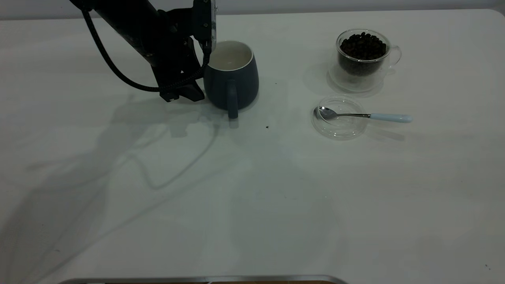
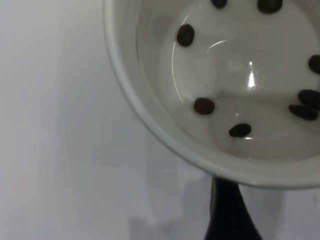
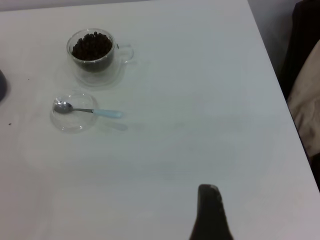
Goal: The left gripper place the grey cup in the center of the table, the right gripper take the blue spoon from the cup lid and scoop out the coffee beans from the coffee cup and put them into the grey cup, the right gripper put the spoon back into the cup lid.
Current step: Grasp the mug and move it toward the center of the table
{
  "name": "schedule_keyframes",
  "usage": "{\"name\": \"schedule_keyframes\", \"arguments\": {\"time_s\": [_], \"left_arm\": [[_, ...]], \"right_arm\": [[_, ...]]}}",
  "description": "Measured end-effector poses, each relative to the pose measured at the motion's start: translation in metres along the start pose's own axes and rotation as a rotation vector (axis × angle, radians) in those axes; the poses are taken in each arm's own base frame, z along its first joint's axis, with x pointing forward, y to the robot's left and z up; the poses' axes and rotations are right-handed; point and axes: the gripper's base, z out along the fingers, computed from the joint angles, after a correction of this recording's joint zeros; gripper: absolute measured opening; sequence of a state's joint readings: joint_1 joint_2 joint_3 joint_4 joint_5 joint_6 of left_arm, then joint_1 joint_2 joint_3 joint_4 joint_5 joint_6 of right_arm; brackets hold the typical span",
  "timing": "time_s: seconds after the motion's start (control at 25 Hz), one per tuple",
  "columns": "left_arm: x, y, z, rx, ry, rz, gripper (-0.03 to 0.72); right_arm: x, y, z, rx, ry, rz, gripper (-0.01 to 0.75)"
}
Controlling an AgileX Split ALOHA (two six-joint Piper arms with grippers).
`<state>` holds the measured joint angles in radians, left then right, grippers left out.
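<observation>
The grey cup (image 1: 231, 75) stands on the table near the middle, toward the far side, handle facing the camera. Several coffee beans (image 2: 204, 105) lie on its white inside. My left gripper (image 1: 204, 49) sits against the cup's left rim, and a dark part of it (image 2: 228, 212) shows just outside the rim. The blue spoon (image 1: 365, 115) rests with its bowl in the clear cup lid (image 1: 339, 117) and its pale blue handle points right. The glass coffee cup (image 1: 363, 55) behind it is full of beans. My right gripper (image 3: 210, 212) hovers far off, above bare table.
A stray bean (image 1: 267, 127) lies on the table in front of the grey cup. A metal strip (image 1: 197, 279) runs along the near edge. In the right wrist view the table's edge (image 3: 280, 95) borders dark and beige things (image 3: 306, 105).
</observation>
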<state>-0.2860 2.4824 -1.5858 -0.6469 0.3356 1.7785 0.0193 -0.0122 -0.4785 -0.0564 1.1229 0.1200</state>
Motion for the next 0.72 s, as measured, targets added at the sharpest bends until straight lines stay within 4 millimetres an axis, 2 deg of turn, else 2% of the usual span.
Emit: {"name": "schedule_keyframes", "arguments": {"time_s": [0.28,0.4,0.52,0.72], "left_arm": [[0.0,0.0,0.0,-0.001,-0.001,-0.004,0.513],[0.003,0.001,-0.001,-0.001,0.0,-0.055,0.513],[0.011,0.01,-0.017,0.0,-0.008,-0.113,0.513],[0.032,0.023,-0.066,0.077,-0.009,-0.151,0.513]], "right_arm": [[0.0,0.0,0.0,0.0,0.0,0.0,0.588],[0.0,0.0,0.0,0.0,0.0,0.0,0.588],[0.0,0.0,0.0,0.0,0.0,0.0,0.588],[0.0,0.0,0.0,0.0,0.0,0.0,0.588]]}}
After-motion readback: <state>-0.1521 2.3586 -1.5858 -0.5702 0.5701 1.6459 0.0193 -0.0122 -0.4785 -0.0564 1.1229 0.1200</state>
